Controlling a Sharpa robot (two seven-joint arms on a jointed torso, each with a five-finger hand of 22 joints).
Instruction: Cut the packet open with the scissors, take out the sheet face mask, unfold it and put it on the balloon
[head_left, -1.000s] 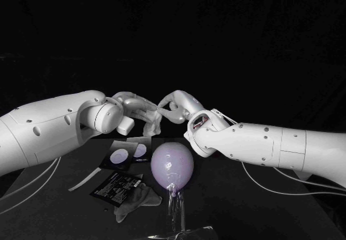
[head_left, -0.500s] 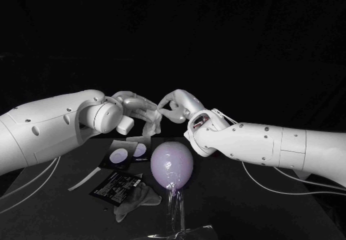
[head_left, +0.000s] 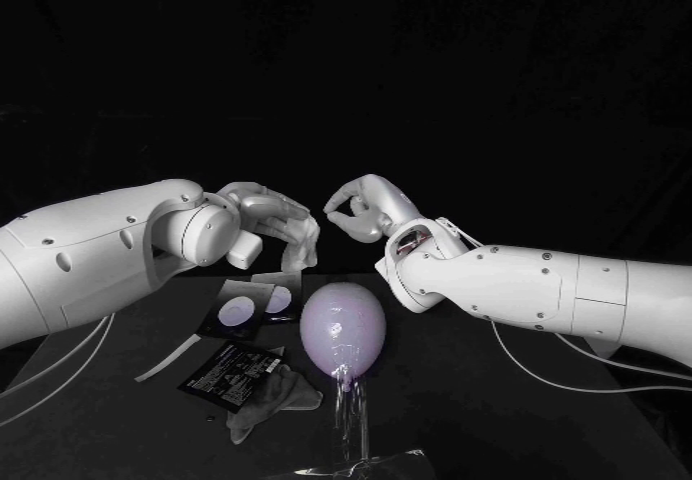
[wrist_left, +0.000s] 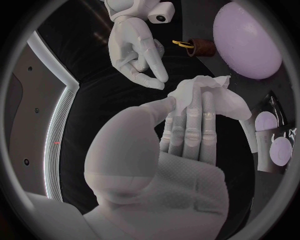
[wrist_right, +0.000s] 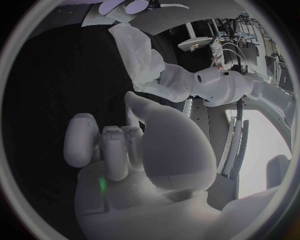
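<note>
Silver left hand (head_left: 271, 222): raised above the worktop, thumb pressed against the fingers, pinching a white sheet face mask (head_left: 300, 256). The mask hangs below the hand as a narrow, bunched fold; in the left wrist view it is crumpled at the fingertips (wrist_left: 201, 102).

Silver right hand (head_left: 361, 210): level with the left hand and just apart from it, fingers curled in on nothing and not touching the mask.

Below and between the hands, a lilac oval balloon (head_left: 343, 322) stands bare on a clear stand (head_left: 353, 425).

Under the left hand, on the black worktop (head_left: 476, 400), lie a pale panel printed with lilac circles (head_left: 248, 305), a black printed packet (head_left: 231, 372), a thin white strip (head_left: 170, 357) and a crumpled pale sheet (head_left: 274, 400).

Assessment: cutting and extraction appear complete, as the mask is out and in hand. Unfolding is under way but far from done. Spreading the mask and laying it on the balloon remain.
</note>
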